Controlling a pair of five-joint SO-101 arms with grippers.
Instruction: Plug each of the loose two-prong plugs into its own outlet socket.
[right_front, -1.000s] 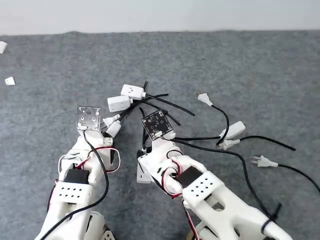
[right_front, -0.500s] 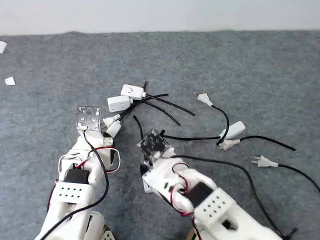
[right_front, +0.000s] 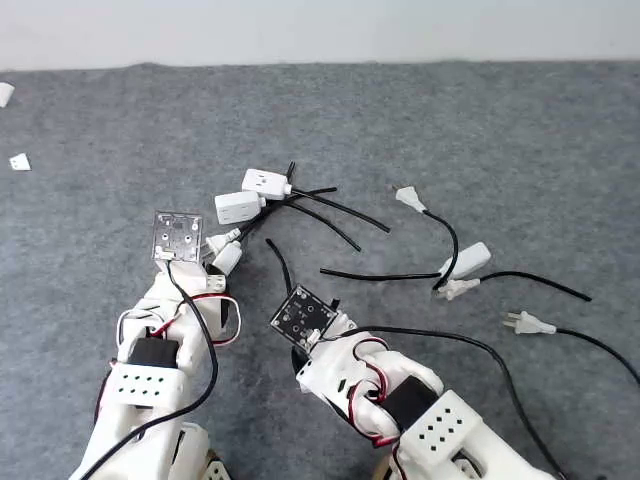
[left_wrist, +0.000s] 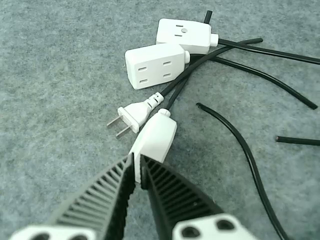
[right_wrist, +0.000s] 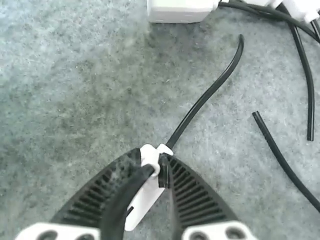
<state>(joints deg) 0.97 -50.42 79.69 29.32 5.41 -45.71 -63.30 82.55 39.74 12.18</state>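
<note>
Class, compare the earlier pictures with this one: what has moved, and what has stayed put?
The right arm drew back toward its base. Its gripper is shut on a white connector and pulled the black cord along. The left gripper, shut on nothing above a second connector, the sockets and the loose plugs kept their places.

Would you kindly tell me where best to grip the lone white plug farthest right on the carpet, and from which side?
Probably its white body, from above, closing across its width: the plug lies flat, prongs and cord at opposite ends, nothing crowding it.
</note>
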